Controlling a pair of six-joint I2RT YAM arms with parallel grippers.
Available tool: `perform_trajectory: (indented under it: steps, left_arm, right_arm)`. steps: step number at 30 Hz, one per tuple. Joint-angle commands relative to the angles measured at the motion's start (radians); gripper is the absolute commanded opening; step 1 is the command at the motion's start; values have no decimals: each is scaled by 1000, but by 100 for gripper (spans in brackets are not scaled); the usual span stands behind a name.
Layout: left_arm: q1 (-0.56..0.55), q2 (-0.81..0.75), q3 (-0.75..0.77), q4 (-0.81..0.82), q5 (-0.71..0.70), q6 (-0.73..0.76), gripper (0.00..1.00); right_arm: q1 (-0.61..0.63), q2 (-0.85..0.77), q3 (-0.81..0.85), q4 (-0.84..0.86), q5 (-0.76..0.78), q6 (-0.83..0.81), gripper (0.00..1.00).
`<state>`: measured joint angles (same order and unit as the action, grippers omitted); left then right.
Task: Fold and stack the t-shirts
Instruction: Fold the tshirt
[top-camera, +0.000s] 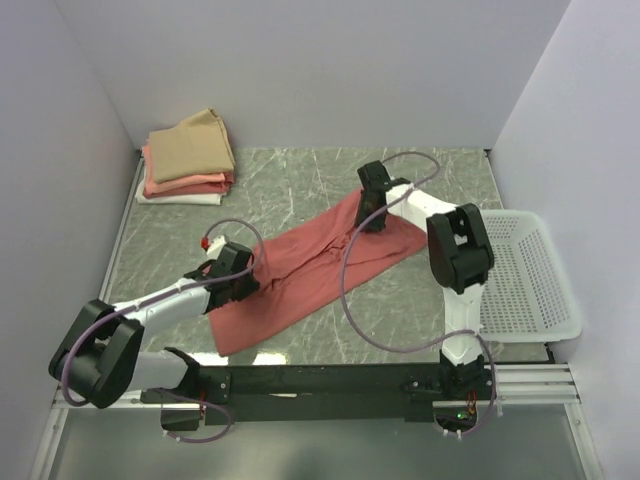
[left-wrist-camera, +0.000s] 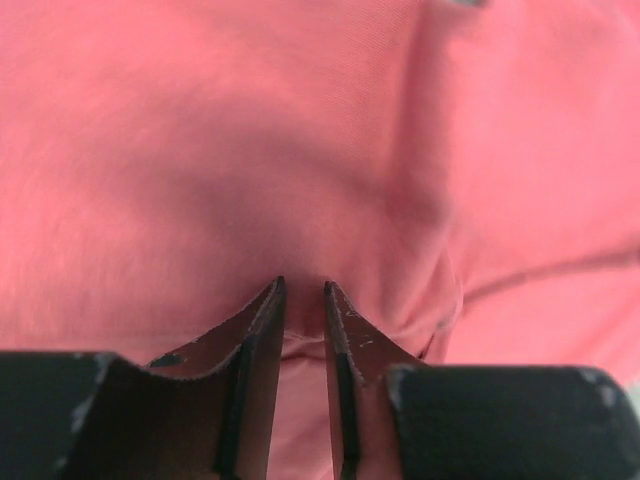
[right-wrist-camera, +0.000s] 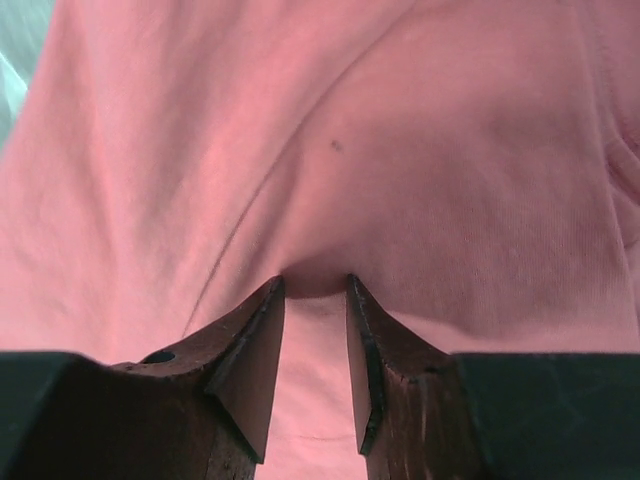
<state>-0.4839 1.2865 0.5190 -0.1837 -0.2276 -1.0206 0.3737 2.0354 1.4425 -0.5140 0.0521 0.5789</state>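
Salmon-red t-shirt (top-camera: 310, 270) lies spread diag. across the mid counter (top-camera: 300, 190). The left fingers (left-wrist-camera: 279, 300) are part open just over the cloth at its near-left part & the right fingers (right-wrist-camera: 272, 300) are part open just over a fold at its far-right end. Folded stack sits in the far-left corner: tan shirt (top-camera: 195, 145) on top, salmon-pink shirt (top-camera: 190, 186) under it, white shirt (top-camera: 165, 199) at bottom; basket (top-camera: 530, 280) at right edge.
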Motion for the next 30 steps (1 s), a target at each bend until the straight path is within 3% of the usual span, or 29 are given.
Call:
perform_trajectory:
  steps: [1,13,19,23,25,30]
  left_arm:
    - [-74,-27,-57,-86,118,-71,29]
    - [-363,-118,-48,-112,183,-127,36]
    - [-371,-142,100,-207,90,5,47]
    - [-371,-136,197,-267,27,88,52]
    - [-372,-110,217,-269,39,114,53]
    - [-371,-26,202,-232,89,146,52]
  right_arm:
    - [-7,122,165,-107,35,-92,38]
    - [-9,394,616,-235,46,-249,38]
    - [-13,456,849,-305,68,-268,42]
    - [-27,321,776,-275,94,-212,46]
    - [-30,216,659,-236,92,-171,51]
    - [-30,71,407,-193,80,-102,52]
